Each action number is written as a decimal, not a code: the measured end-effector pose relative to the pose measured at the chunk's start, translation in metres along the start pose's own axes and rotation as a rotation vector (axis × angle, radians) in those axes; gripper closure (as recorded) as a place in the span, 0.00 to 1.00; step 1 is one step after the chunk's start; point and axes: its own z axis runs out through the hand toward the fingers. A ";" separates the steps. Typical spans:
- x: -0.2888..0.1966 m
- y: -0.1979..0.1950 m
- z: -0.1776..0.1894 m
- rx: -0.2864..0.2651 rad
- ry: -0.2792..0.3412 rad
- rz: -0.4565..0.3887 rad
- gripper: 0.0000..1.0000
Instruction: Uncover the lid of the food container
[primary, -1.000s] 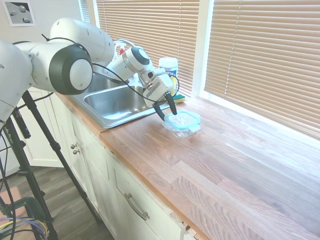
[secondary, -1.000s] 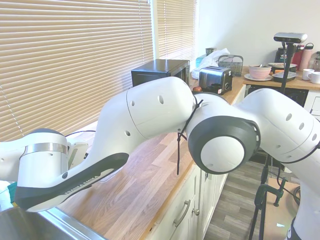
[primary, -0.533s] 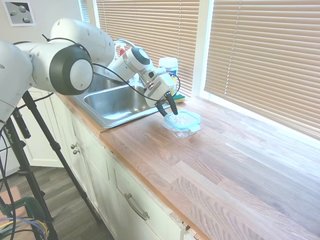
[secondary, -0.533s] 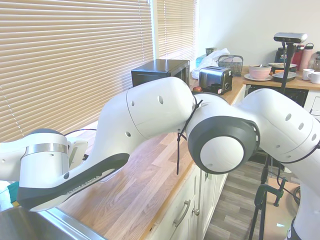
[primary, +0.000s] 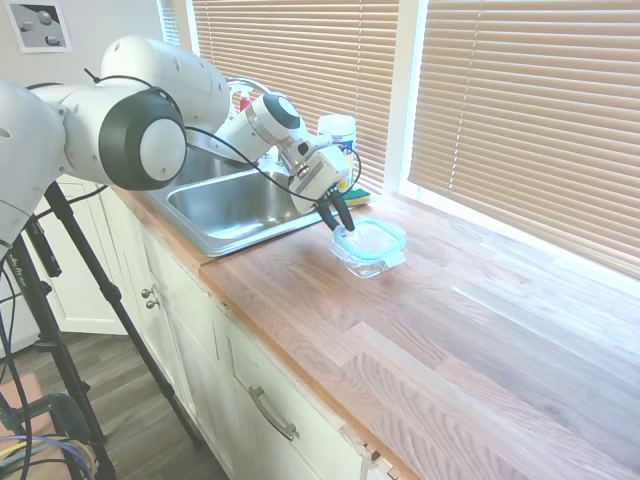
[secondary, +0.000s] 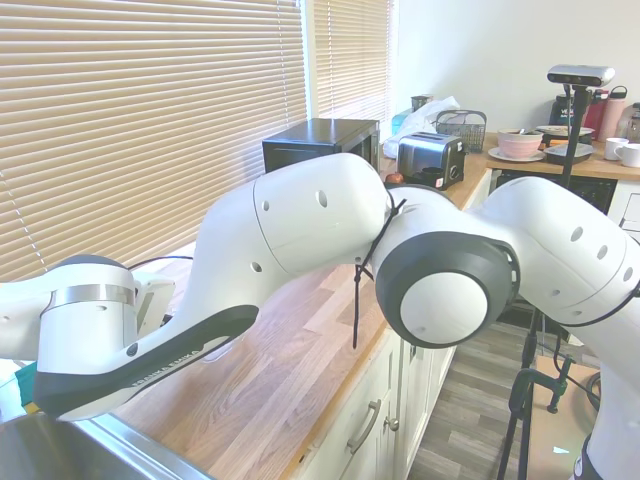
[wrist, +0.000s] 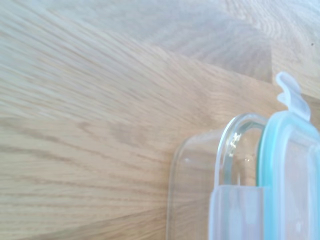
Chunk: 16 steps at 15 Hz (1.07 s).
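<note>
end effector pinched nearly closed on the lid edge.

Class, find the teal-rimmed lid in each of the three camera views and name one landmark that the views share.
First exterior view: the lid sits centre frame on the food container, at the tip of the gripper, just right of the sink.
Second exterior view: not visible; the arm blocks that spot.
Wrist view: the lid runs along the right edge, over the container's clear rim.
Shared landmark: the wooden countertop.
</note>
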 end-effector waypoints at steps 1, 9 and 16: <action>0.002 0.001 -0.003 0.008 -0.014 0.004 1.00; 0.035 0.022 -0.011 0.045 -0.110 0.053 1.00; 0.093 0.065 -0.027 0.103 -0.173 0.147 1.00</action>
